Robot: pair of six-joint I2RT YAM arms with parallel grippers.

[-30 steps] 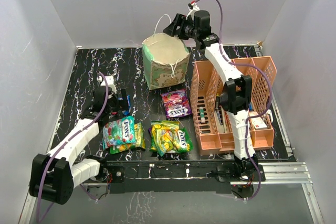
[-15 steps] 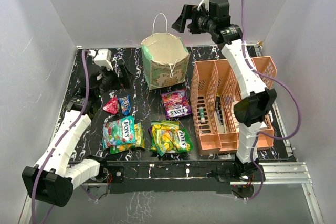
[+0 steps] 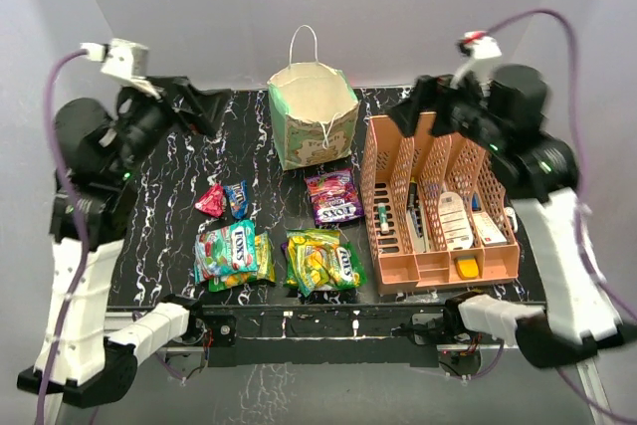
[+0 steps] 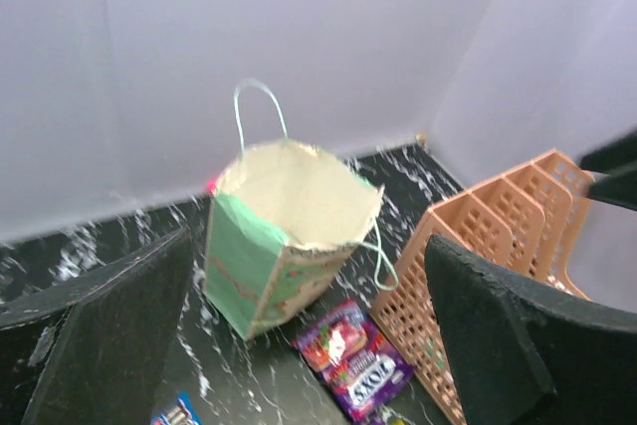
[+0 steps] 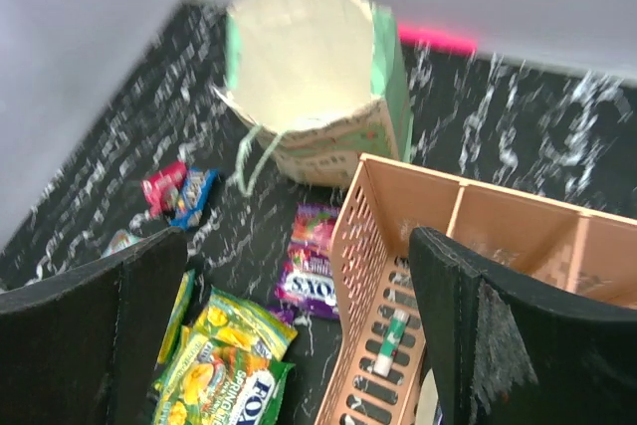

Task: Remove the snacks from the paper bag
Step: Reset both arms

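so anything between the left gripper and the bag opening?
Nothing visible. The left gripper hangs open, raised to the left of the paper bag, whose mouth is open upward; only air between them.

paper bag (image 3: 314, 128): upright, mouth open | snacks (image 3: 333, 198): lying flat outside, in front

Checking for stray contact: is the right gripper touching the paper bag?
Apart. The top view shows the right gripper up by the organiser, with bare table between it and the paper bag.
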